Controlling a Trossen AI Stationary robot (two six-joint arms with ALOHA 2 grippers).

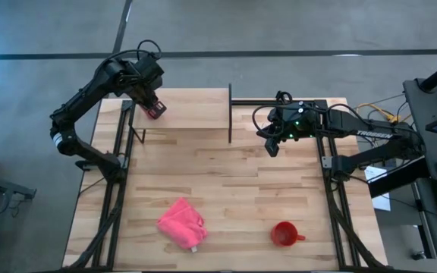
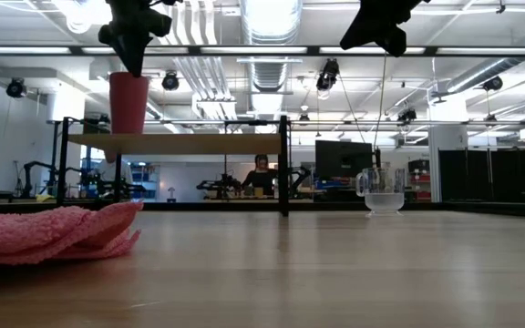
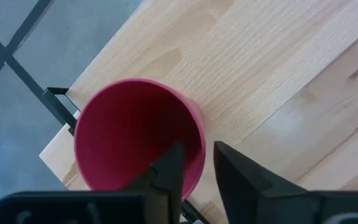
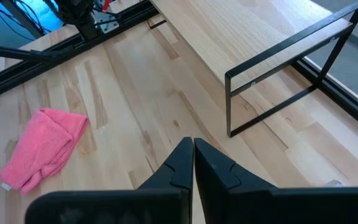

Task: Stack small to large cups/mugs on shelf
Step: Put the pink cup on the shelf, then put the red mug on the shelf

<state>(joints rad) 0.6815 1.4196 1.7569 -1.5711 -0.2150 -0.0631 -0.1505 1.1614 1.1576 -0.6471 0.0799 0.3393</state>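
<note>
The tall pink-red tumbler (image 2: 128, 102) stands upright on the left end of the raised wooden shelf (image 1: 192, 106). My left gripper (image 1: 155, 108) is over it, opening around its rim; the tumbler also shows in the left wrist view (image 3: 132, 134). The squat red mug (image 1: 284, 233) stands on the tabletop near the front right. The small clear cup (image 2: 383, 195) stands on the tabletop right of the shelf; in the high view my right arm hides it. My right gripper (image 1: 271, 145) hangs above the table right of the shelf, shut and empty, also in its wrist view (image 4: 192, 149). My left gripper has the tumbler's rim (image 3: 199, 149) between its two fingers, one finger (image 3: 169, 165) inside the tumbler and one (image 3: 238, 171) outside. The fingers come from above, pointing down. The tumbler stands upright with its base on the shelf.
A crumpled pink cloth (image 1: 180, 224) lies on the tabletop at the front, left of the mug. The shelf's black upright posts (image 1: 230, 114) stand at both ends. Black frame rails run along the table's left and right sides. A person (image 2: 261, 173) sits in the room behind.
</note>
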